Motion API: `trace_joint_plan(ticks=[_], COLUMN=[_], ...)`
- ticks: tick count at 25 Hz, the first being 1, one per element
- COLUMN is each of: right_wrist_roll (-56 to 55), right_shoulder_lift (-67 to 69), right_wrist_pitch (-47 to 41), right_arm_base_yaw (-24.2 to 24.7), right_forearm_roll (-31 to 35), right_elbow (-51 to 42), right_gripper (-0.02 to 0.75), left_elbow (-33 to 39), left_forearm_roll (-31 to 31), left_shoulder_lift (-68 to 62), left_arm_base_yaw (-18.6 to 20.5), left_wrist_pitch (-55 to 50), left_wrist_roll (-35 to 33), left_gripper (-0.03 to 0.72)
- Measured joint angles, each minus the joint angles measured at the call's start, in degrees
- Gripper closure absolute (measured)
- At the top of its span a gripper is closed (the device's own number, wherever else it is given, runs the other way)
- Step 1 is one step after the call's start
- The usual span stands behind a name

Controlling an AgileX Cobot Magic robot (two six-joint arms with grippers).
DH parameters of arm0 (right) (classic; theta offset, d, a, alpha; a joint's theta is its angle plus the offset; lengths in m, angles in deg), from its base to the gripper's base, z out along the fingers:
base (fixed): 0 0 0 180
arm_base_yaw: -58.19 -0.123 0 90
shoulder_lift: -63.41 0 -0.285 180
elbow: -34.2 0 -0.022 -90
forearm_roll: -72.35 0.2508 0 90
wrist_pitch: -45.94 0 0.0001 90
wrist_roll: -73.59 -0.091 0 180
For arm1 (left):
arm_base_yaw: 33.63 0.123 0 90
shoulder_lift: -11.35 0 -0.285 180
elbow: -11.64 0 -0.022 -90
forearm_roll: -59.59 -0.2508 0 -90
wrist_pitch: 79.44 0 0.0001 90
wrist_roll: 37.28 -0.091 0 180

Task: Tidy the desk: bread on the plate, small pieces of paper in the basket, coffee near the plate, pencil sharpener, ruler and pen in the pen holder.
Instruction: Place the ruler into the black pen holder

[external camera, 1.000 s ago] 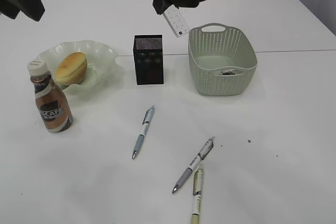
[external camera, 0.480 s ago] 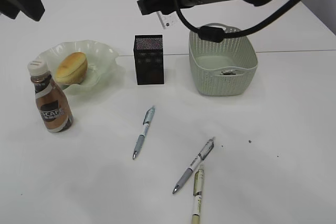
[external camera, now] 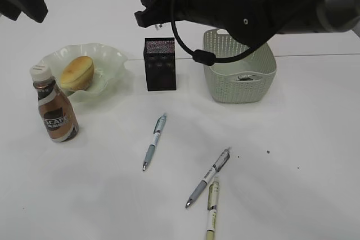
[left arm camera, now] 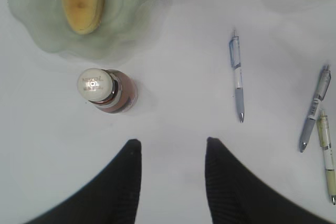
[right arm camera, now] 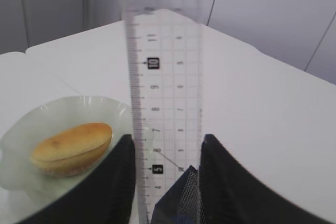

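Ruler (right arm camera: pixel 165 77), clear plastic, stood upright in the right pincer (right arm camera: pixel 165 153), clamped between its two black fingers and raised over the black mesh pen holder (external camera: pixel 160 63), whose corner showed just under the ruler's lower end in the right wrist view.

Going near to far on the white tabletop (external camera: pixel 292 195): three pens lay loose, a yellowish one (external camera: pixel 211 206) nearest, touching or just beside a grey one (external camera: pixel 208 177), and a blue one (external camera: pixel 153 141) further in. The coffee bottle (external camera: pixel 54 105) stood near the plate (external camera: pixel 109 60), which held the bread (external camera: pixel 76 72). Beyond, the pen holder stood beside the basket (external camera: pixel 239 68). The left pincer (left arm camera: pixel 170 150) hung partly open and empty above the tabletop, near the bottle.

Risk, as a judgement: lowered off-centre, the ruler's end could catch the holder's rim and tip or shove the light holder; a slack grip could let the smooth plastic slide or tilt.

Against the frame a second before, the right arm had swung left across the basket, carrying the ruler from beside the basket to above the holder. Nothing on the tabletop had moved.
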Motion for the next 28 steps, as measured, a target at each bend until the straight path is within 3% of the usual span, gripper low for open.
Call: trace_joint_plan(ticks=[13,28], right_wrist_roll=[0.0,0.0], right_shoulder_lift=[8.7,19.45], right_wrist_pitch=[19.21,18.94], right_arm_base_yaw=[2.97,4.49], right_forearm_roll=[0.12,1.29], right_elbow=[0.45,11.6], right_gripper=[0.472,0.473], left_elbow=[0.0,0.0], left_forearm_roll=[0.0,-0.52], left_shoulder_lift=[0.0,0.0], left_arm_base_yaw=[0.0,0.0], left_wrist_pitch=[0.0,0.0], left_wrist_roll=[0.0,0.0], left_gripper=[0.384,0.384])
